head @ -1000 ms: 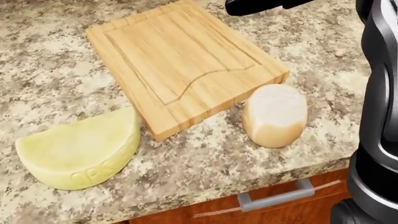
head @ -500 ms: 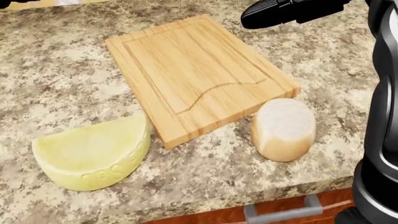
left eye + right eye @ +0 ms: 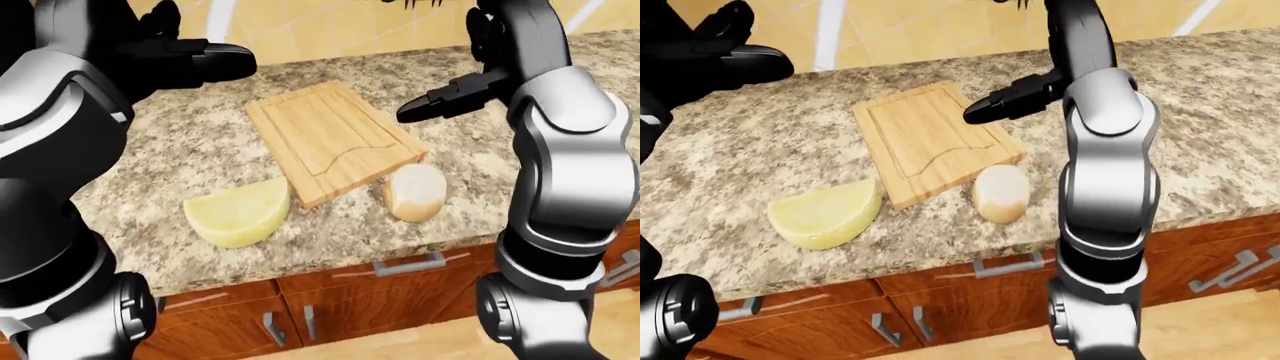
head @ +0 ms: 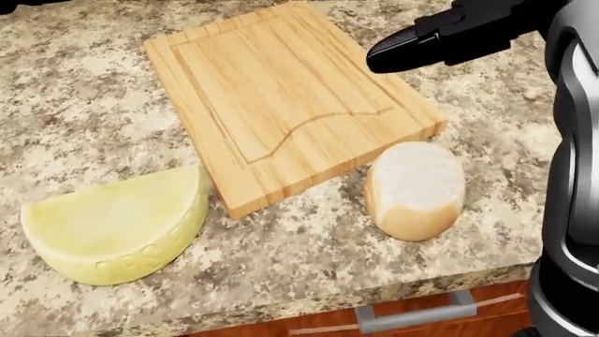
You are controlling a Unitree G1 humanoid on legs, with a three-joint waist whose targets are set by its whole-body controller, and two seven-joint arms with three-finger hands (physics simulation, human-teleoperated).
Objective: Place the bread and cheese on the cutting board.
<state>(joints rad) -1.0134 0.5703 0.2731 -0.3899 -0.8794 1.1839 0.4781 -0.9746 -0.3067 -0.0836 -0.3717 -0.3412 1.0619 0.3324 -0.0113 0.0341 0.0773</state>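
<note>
A wooden cutting board [image 4: 281,91] lies bare on the speckled granite counter [image 4: 75,105]. A pale yellow half-wheel of cheese [image 4: 117,225] rests on the counter just left of the board's lower corner. A round bread loaf [image 4: 415,189] sits on the counter right of that corner. My right hand [image 4: 440,38] hovers above the board's right edge, fingers stretched out, holding nothing. My left hand [image 3: 200,60] hangs open above the counter, up and left of the board.
The counter's edge runs below the cheese and bread, with wooden drawers and grey handles [image 3: 408,264] beneath it. A tan tiled wall [image 3: 300,22] rises behind the counter. My right arm [image 3: 560,150] stands tall at the right of the bread.
The head view has shifted slightly. My right hand has come down over the board's right edge. Cheese, bread and board lie where they were.
</note>
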